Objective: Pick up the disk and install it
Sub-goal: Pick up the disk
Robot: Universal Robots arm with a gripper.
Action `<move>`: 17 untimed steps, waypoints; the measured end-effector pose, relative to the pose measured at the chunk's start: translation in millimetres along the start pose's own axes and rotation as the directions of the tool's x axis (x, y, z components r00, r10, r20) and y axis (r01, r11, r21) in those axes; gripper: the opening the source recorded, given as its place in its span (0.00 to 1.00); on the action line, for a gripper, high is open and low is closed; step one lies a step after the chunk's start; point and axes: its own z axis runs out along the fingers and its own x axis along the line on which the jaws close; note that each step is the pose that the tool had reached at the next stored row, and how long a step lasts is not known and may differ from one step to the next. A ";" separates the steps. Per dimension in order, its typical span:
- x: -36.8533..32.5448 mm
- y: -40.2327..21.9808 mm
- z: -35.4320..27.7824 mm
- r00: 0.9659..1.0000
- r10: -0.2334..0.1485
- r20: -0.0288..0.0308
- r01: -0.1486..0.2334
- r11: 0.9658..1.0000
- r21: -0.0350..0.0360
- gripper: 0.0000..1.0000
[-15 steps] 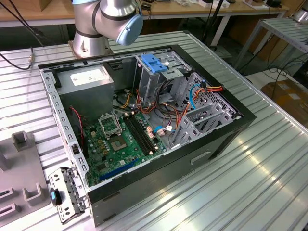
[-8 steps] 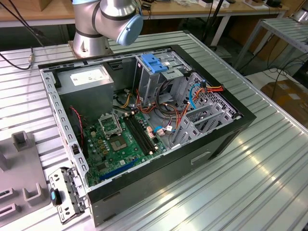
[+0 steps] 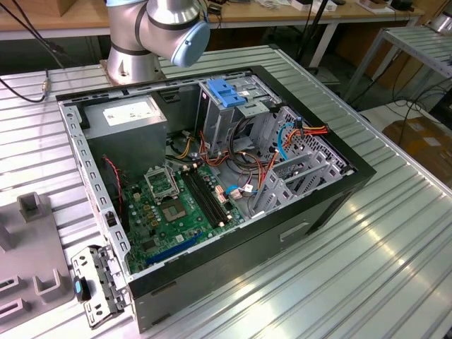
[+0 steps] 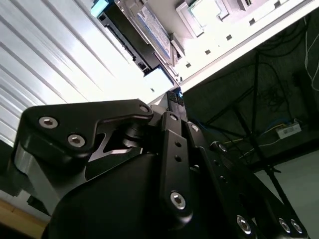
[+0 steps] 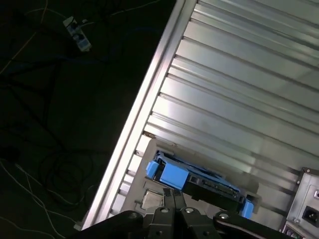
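Flat dark rectangular disk, railed in smooth blue plastic, is being observed resting on grey plastic tray on ribbed metal table; gripper is being observed nearby, jaws closed, empty.

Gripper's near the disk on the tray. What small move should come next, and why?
Probably ease the gripper closer and centre it over the disk. In the first wrist view the disk rests on the grey tray near the table's edge, not lifted, and the gripper's tip sits toward one end of it.

A wooden workbench stands behind the ribbed metal table; cables cross dark floor.
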 end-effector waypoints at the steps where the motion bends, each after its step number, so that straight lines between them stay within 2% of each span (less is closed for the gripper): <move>1: 0.0 0.0 0.0 1.000 -0.009 0.000 0.009 1.000 0.000 0.11; 3: 0.0 0.0 0.0 1.000 -0.026 -0.001 0.026 1.000 0.000 0.11; 5: 0.0 0.0 0.0 0.998 -0.066 -0.003 0.066 0.998 0.001 0.11; 7: 0.0 0.0 0.0 0.997 -0.081 -0.003 0.081 0.997 0.001 0.11; 12: 0.0 0.0 0.0 0.991 -0.136 -0.006 0.136 0.991 0.002 0.11; 13: 0.0 0.0 0.0 0.987 -0.163 -0.007 0.163 0.987 0.002 0.11; 14: 0.0 0.0 0.0 0.984 -0.178 -0.008 0.178 0.984 0.002 0.11; 16: 0.0 0.0 0.0 0.981 -0.195 -0.008 0.195 0.981 0.003 0.11; 17: 0.0 0.0 0.0 0.976 -0.218 -0.009 0.218 0.976 0.003 0.11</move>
